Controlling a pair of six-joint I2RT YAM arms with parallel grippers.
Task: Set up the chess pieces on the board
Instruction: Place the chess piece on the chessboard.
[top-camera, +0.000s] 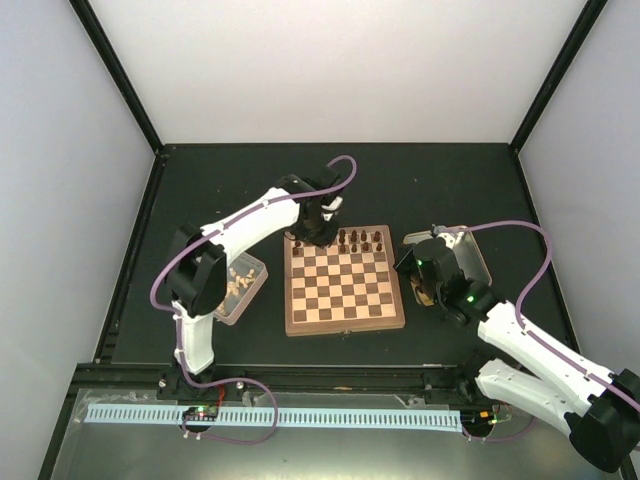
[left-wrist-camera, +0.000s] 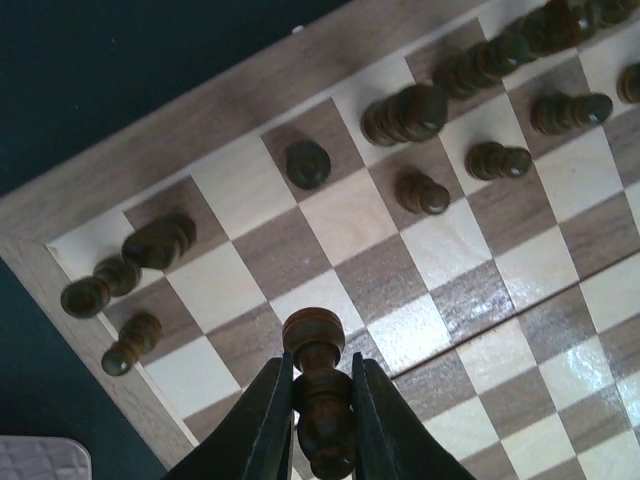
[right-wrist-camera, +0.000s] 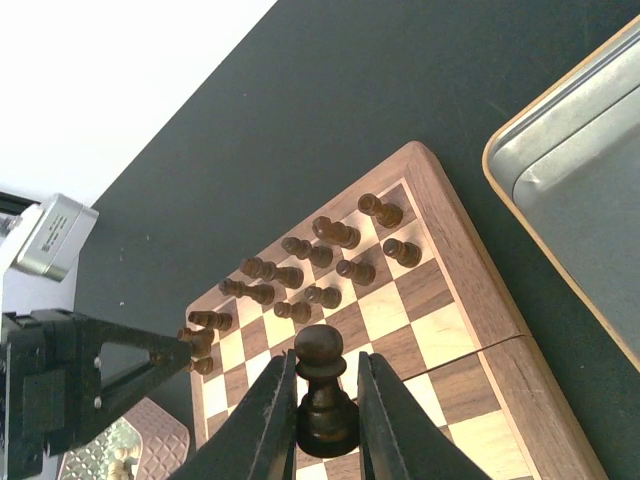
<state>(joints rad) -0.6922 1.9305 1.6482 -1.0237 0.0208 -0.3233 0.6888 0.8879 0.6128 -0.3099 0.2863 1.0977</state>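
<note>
Board's (top-camera: 345, 328) far rows partly filled with chess pieces (top-camera: 360, 240). Left gripper (left-wrist-camera: 322, 372) clamps a dark piece (left-wrist-camera: 316, 340), right gripper (right-wrist-camera: 327, 368) a dark pawn (right-wrist-camera: 320, 350); both unplaced.

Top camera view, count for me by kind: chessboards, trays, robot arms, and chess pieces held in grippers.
Square checkered wooden chessboard: 1
Trays: 2, a pinkish-brown tray and a silver metal tray
White robot arms: 2
Gripped dark brown wooden chess pieces: 2, one each in left gripper and right gripper
Total: 7
</note>
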